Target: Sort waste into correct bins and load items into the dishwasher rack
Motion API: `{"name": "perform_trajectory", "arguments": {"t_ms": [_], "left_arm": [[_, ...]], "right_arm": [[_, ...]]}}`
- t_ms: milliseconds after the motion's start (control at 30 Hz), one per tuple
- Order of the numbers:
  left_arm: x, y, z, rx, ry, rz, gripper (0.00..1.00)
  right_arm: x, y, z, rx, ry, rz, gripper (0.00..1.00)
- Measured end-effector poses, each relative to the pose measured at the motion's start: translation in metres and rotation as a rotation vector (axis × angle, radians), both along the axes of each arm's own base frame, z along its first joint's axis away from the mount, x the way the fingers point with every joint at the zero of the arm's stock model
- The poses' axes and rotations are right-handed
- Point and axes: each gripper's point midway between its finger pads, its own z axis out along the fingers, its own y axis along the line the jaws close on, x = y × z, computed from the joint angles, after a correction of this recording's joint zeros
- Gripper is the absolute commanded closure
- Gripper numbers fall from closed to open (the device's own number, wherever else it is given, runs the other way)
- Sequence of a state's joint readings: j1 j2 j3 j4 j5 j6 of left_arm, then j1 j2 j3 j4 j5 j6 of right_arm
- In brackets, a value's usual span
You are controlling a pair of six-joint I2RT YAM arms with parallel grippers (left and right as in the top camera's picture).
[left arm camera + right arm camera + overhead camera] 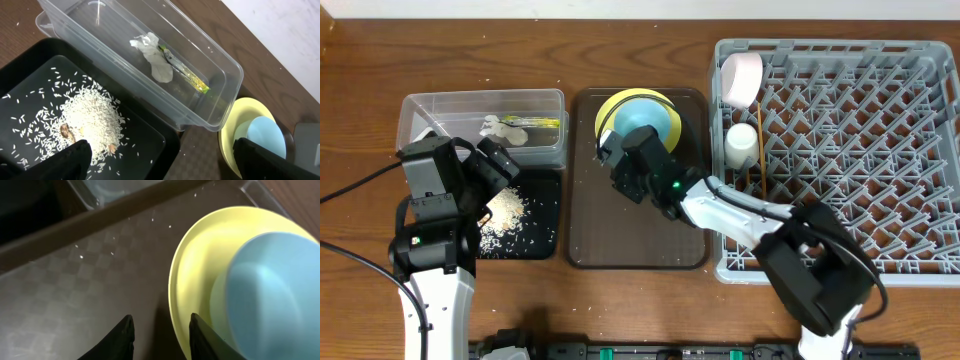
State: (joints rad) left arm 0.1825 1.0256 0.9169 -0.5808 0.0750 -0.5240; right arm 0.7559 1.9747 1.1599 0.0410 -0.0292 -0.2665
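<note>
The right gripper [161,322] is being held partly open, empty, over the tray [75,280]; the yellow plate [200,265], blue bowl [272,295] on it, is lying just beside one finger [205,337].

Overhead, 2 wrist close-ups — shared plate [618,100]

Soft, even light from above leaves only faint shadows on the table [620,40], the clear tub [140,95] catches small glints in the sharp left wrist view, and the right wrist view is dim, its yellow plate [192,275] blurred.
</note>
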Motion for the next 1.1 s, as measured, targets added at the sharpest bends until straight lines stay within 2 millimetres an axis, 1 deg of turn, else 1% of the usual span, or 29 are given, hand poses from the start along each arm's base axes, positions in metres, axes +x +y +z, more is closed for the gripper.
{"name": "perform_trajectory", "arguments": {"t_ms": [167, 367, 500, 633, 767, 933, 1100], "left_arm": [[0.000, 0.000, 0.000, 0.000, 0.000, 0.000, 0.07], [0.000, 0.000, 0.000, 0.000, 0.000, 0.000, 0.06], [0.000, 0.000, 0.000, 0.000, 0.000, 0.000, 0.07], [0.000, 0.000, 0.000, 0.000, 0.000, 0.000, 0.07], [0.000, 0.000, 0.000, 0.000, 0.000, 0.000, 0.07], [0.000, 0.000, 0.000, 0.000, 0.000, 0.000, 0.07], [0.000, 0.000, 0.000, 0.000, 0.000, 0.000, 0.07]], "right_arm": [[0.006, 0.000, -0.019, -0.015, -0.003, -0.004, 0.62], [0.013, -0.009, -0.037, -0.037, 0.008, -0.026, 0.61], [0.017, -0.013, -0.038, -0.036, 0.008, -0.037, 0.61], [0.016, -0.014, -0.039, -0.033, 0.021, -0.043, 0.62], [0.012, -0.013, -0.041, -0.009, 0.066, -0.059, 0.61], [0.001, -0.010, -0.043, 0.022, 0.156, -0.074, 0.60], [-0.021, -0.008, -0.041, 0.044, 0.270, -0.060, 0.60]]}}
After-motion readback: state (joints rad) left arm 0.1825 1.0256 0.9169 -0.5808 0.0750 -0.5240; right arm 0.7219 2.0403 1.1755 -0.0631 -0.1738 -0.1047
